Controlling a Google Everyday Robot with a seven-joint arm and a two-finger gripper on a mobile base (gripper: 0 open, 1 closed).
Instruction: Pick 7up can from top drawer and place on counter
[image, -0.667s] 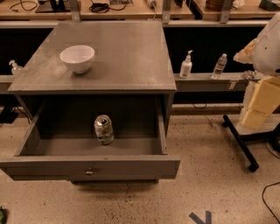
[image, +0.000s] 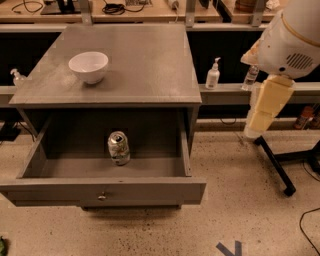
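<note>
The 7up can (image: 118, 148) stands upright in the middle of the open top drawer (image: 102, 191), a silvery can with a green-and-white label. The drawer is pulled out toward me, with its round knob (image: 102, 196) on the front panel. The grey counter (image: 145, 65) is the cabinet top above it. My gripper (image: 261, 116) hangs at the right of the view on the white arm (image: 292, 40), over the floor. It is well to the right of the drawer and apart from the can.
A white bowl (image: 88, 66) sits on the counter's left part. A white pump bottle (image: 213, 75) and a clear plastic bottle (image: 249, 77) stand on the narrow grey shelf to the right. A black stand leg (image: 275, 165) lies on the floor at the right.
My arm and gripper have moved left, further into view. The can, drawer and bowl have not moved.
</note>
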